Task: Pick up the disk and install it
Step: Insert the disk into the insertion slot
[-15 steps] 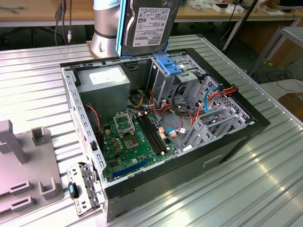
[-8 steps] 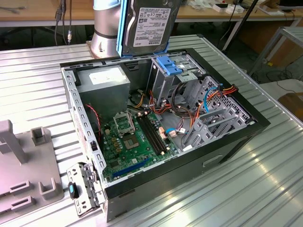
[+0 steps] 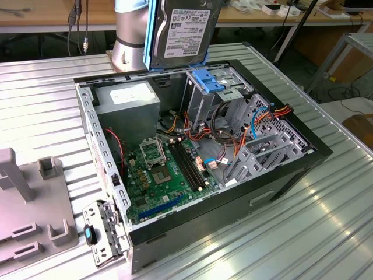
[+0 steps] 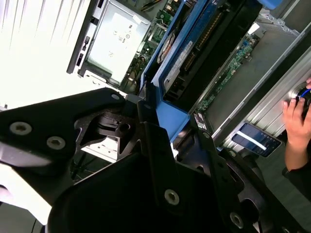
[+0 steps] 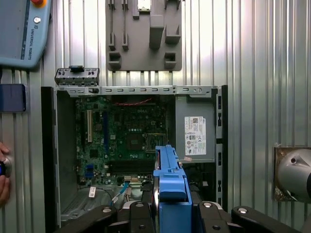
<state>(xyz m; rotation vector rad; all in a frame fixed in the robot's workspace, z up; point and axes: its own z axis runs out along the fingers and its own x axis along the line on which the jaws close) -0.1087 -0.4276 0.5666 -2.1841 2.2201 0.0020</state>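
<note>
The disk, a grey labelled drive in a bright blue carrier frame, hangs upright above the back of the open computer case. It sits over the drive cage, where another blue carrier rests. In the first wrist view the disk's blue edge runs between the black fingers of my gripper, which is shut on it. The second wrist view shows the disk edge-on, with my gripper clamping its blue frame above the case interior.
Inside the case lie the motherboard, the power supply and loose cables. A grey fixture stands at the exterior view's left, and a metal bracket leans on the case corner. A person's hand is beside the case.
</note>
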